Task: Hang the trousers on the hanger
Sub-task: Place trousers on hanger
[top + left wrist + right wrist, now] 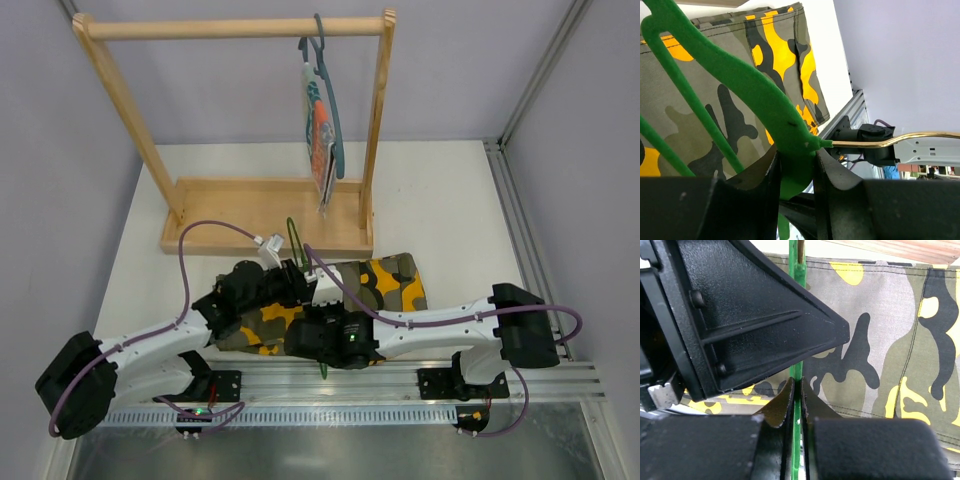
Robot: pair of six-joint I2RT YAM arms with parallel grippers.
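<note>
Two hands on the hanger (747, 82) here: left hand (797, 157) pinching its neck, right hand (796, 387) clamped on a thin bar. The trousers (385, 282) lie folded by the table's (440, 190) near edge, so we'd hold it steady while threading.

The top camera looks down from above and behind the arms (150, 345), taking in the whole table (440, 190). Both wrist cameras sit very close, facing the green hanger (755, 90) over the camouflage trousers (780, 50); all three views share these two things.
</note>
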